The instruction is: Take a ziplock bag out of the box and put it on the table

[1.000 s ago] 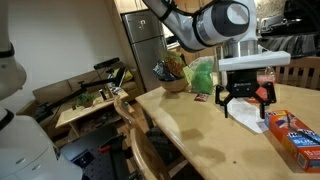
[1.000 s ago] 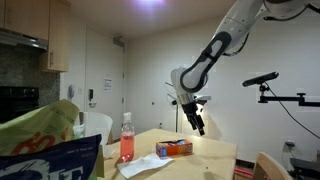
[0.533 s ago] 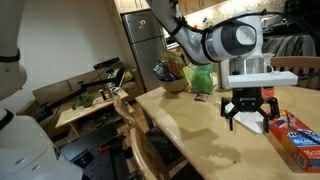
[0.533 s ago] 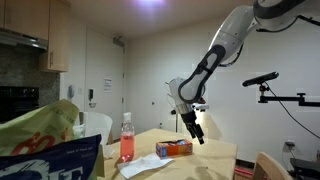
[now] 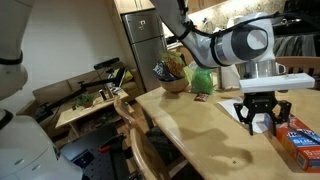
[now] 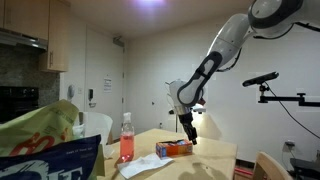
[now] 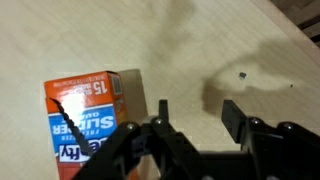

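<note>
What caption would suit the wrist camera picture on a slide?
The tool, jaws apart and empty, hovers over the table just beside the orange box.

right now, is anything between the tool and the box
No, nothing visible does. In the wrist view the tool hangs right beside the box, with only bare table between them.

Pale wooden table (image 5: 190, 125): orange-red box (image 5: 300, 135) lying flat on it, limp whitish sheet (image 6: 145, 163) flat just beside the box. Pink spray bottle (image 6: 126, 140) stands upright near the sheet. Green bag (image 5: 200, 75) sits toward the far end.
</note>
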Controlling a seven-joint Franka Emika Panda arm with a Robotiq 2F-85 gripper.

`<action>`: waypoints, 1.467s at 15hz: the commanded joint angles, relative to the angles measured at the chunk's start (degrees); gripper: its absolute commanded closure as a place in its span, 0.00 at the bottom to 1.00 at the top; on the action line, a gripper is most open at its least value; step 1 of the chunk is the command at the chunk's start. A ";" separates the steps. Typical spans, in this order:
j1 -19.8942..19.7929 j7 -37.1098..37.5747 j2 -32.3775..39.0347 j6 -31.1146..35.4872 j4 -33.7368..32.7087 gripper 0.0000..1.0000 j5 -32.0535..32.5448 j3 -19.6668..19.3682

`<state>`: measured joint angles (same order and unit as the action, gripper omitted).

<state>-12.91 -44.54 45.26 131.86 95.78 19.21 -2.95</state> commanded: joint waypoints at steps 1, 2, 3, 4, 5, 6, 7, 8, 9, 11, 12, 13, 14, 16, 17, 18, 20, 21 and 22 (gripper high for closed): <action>-1.34 -3.21 -0.26 3.03 -0.77 0.71 -0.65 0.74; -1.32 -3.83 -0.40 3.51 -0.73 0.80 -0.44 0.71; -1.32 -4.40 -0.36 3.86 -0.86 0.86 -0.46 0.65; -1.57 -5.17 -0.39 4.87 -0.73 0.95 -0.59 0.78; -0.44 -3.14 0.08 3.17 -0.84 0.99 -0.47 -0.15; -0.49 -3.31 0.09 3.29 -0.84 0.85 -0.48 -0.18; -0.49 -3.30 0.18 3.28 -0.83 0.92 -0.48 -0.19; -0.49 -3.30 0.29 3.28 -0.83 0.98 -0.48 -0.19; -0.50 -3.30 0.37 3.28 -0.83 0.99 -0.47 -0.19; -0.49 -3.30 0.42 3.28 -0.83 0.99 -0.47 -0.19; -0.48 -3.30 0.42 3.28 -0.83 1.00 -0.47 -0.19; -0.13 -2.41 0.73 3.40 -1.17 1.00 -0.18 -0.66; 0.01 -2.00 1.01 4.09 -1.30 1.00 0.09 -0.93; -0.22 -1.44 1.87 4.71 -1.98 1.00 -0.07 -1.03; 0.05 -0.84 2.19 5.57 -2.04 1.00 0.49 -1.53; 0.15 -0.28 2.55 6.61 -2.13 1.00 0.67 -1.89; 0.42 0.88 3.20 9.16 -2.26 1.00 1.03 -2.76; 0.63 1.97 3.63 10.65 -2.43 1.00 1.27 -3.27; 0.95 3.13 4.09 12.12 -2.63 1.00 1.74 -3.89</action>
<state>-13.44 -45.08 47.78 140.62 94.67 19.52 -4.77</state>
